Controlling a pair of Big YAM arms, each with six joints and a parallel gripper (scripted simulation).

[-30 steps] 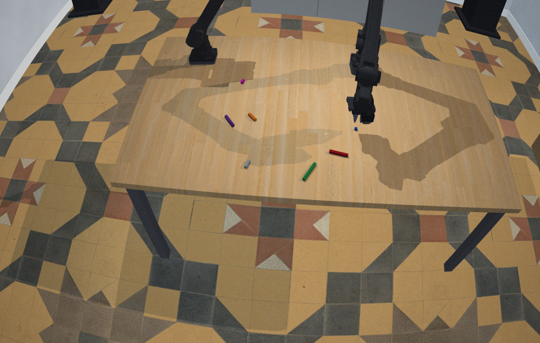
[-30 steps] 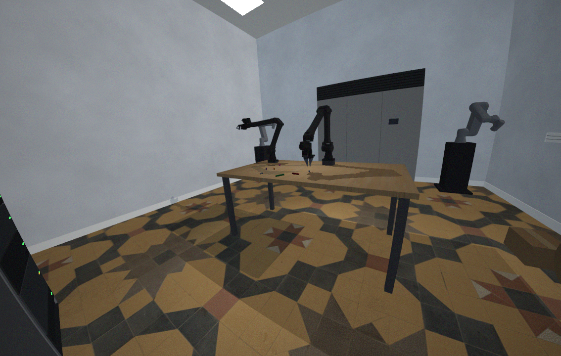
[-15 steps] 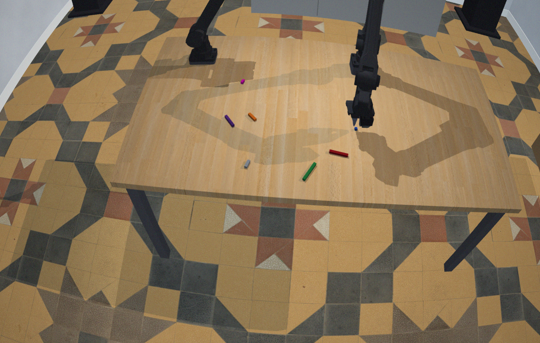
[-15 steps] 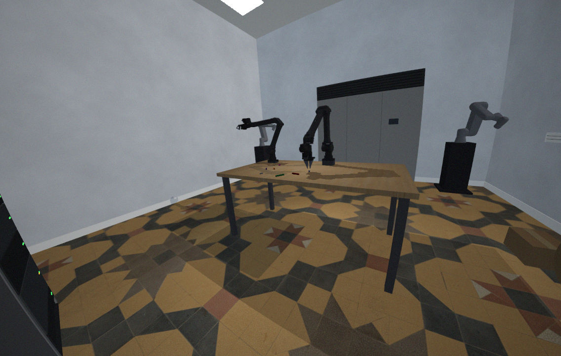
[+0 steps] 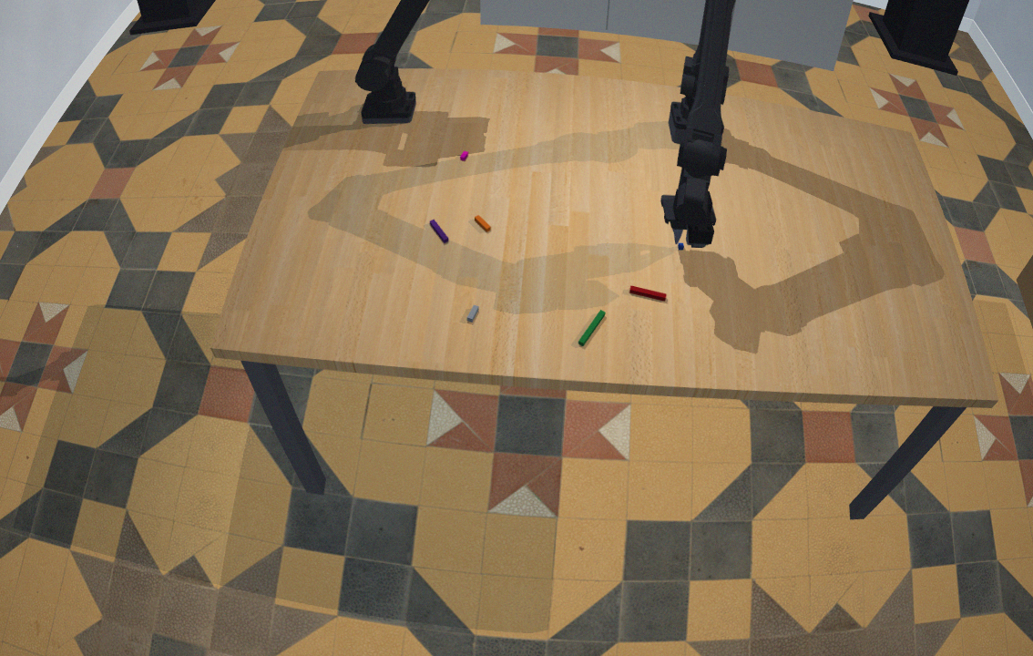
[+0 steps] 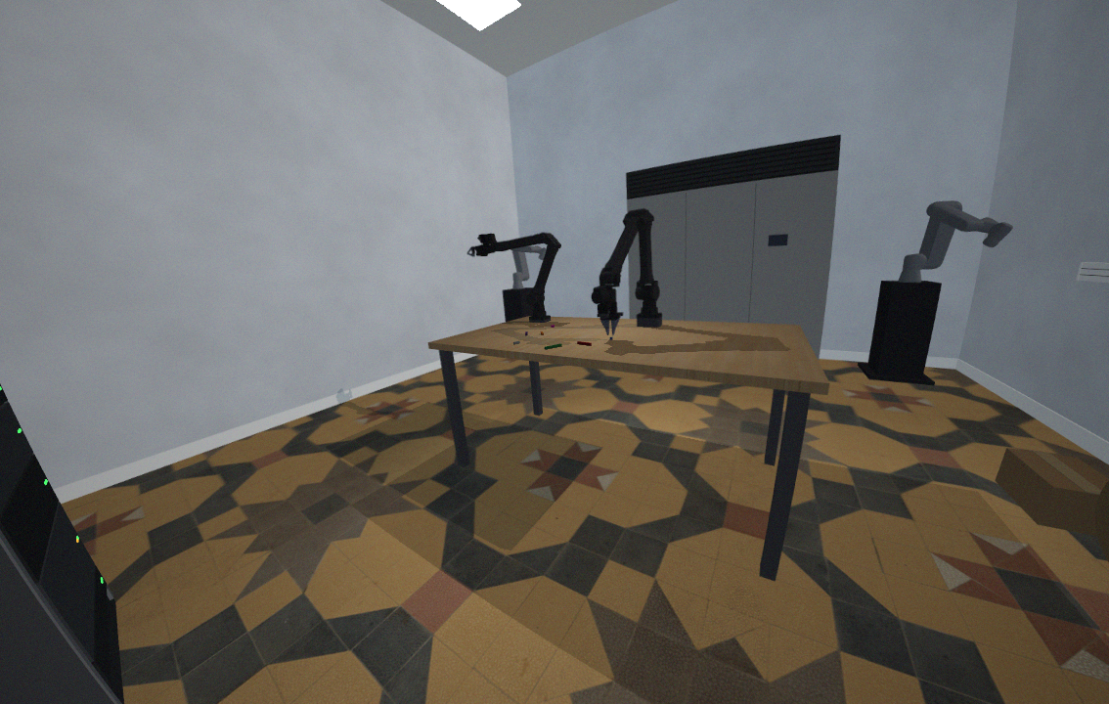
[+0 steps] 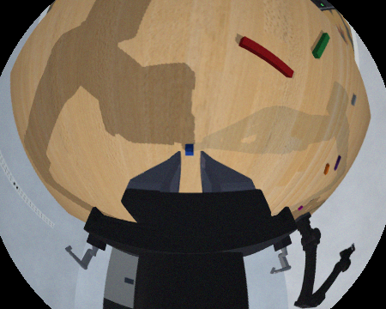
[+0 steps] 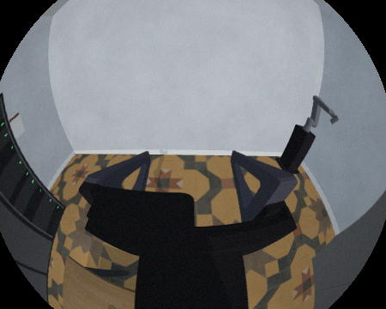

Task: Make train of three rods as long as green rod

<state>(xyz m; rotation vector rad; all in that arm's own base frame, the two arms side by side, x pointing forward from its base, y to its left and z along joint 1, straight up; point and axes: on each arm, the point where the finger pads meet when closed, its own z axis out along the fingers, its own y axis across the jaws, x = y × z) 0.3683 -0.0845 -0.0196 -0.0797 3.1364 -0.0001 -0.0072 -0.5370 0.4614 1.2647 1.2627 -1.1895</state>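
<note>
1. The green rod [image 5: 591, 328] [image 6: 553, 346] [image 7: 321, 45] was straight, slim and square-edged, lying flat and slantwise near the long table edge opposite my arms' bases. I counted one.
2. One red rod [image 5: 648, 292] [image 6: 584, 343] [image 7: 266, 57], dark and a little shorter, lay flat near the green, at an angle to it.
3. One blue rod [image 5: 680, 245] [image 6: 610, 338] [image 7: 189, 149], a tiny cube, sat on the wooden table [image 5: 545, 351] [image 6: 716, 359] [image 7: 159, 43] [image 8: 86, 287], just by my left claw's tips.
4. One purple rod [image 5: 438, 230] [image 6: 526, 332] [image 7: 337, 162] and one shorter orange rod [image 5: 482, 222] [image 6: 541, 333] [image 7: 326, 168] lay near each other, both slanted, apart.
5. One grey rod [image 5: 472, 312] [image 6: 516, 342] [image 7: 353, 99], short and pale, lay well apart from the green.
6. One magenta rod [image 5: 464, 155] [image 6: 552, 326] [image 7: 300, 208], short and bright, lay nearest my right arm's base.
7. That made seven rods, one of each colour, all apart.
8. Of my two claws, the left claw [image 5: 686, 241] [image 6: 610, 334] [image 7: 190, 155] pointed down, parted narrowly and holding nothing; the right claw [image 6: 470, 251] [image 7: 349, 246] [image 8: 190, 155] was raised, spread wide and holding nothing.
</note>
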